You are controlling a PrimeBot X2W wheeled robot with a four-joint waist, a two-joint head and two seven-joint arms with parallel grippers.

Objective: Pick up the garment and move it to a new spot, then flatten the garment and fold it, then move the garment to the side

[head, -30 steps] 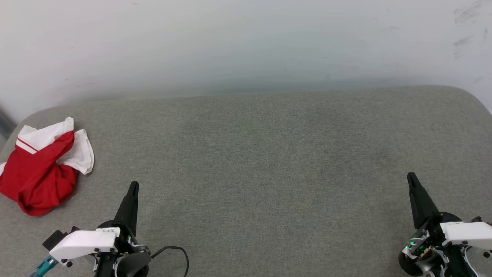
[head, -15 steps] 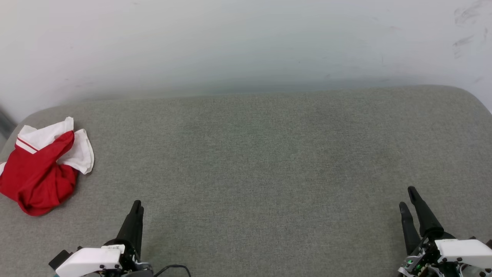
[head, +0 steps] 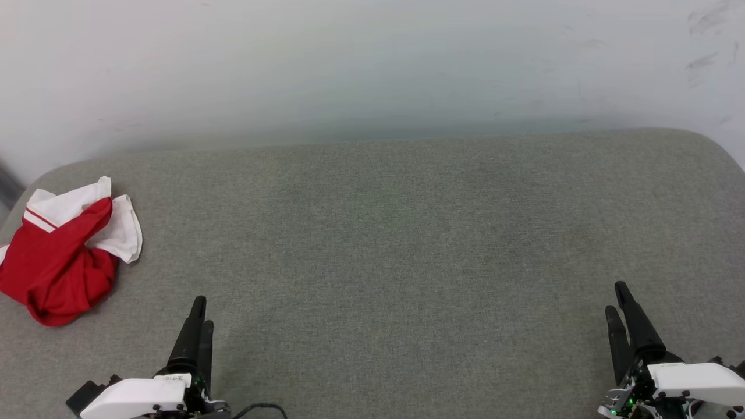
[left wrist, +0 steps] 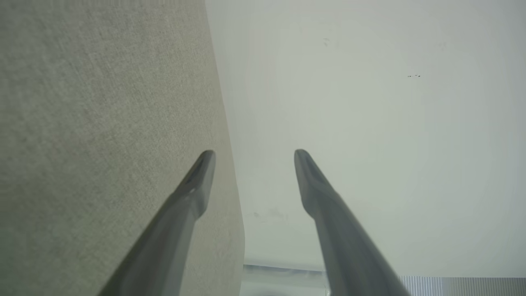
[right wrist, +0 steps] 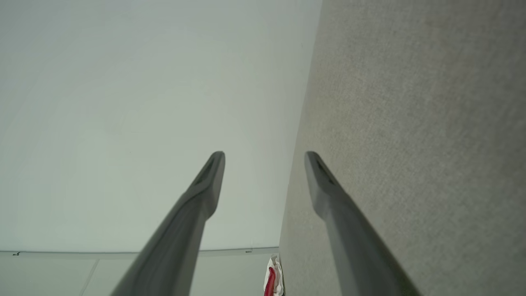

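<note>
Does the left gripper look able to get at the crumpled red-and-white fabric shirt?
Probably yes: the open left gripper holds nothing, and only bare grey cushion lies between it and the shirt.

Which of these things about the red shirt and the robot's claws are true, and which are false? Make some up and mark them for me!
1. The garment lies at the left end of the grey cushion. True.
2. The left gripper is holding the garment. False: it is open, holds nothing and is apart from the garment.
3. The right gripper has its two fingers spread apart. True.
4. The garment is folded flat and neat. False: it is bunched in a crumpled heap.
5. The garment is blue all over. False: it is red with white parts.
</note>
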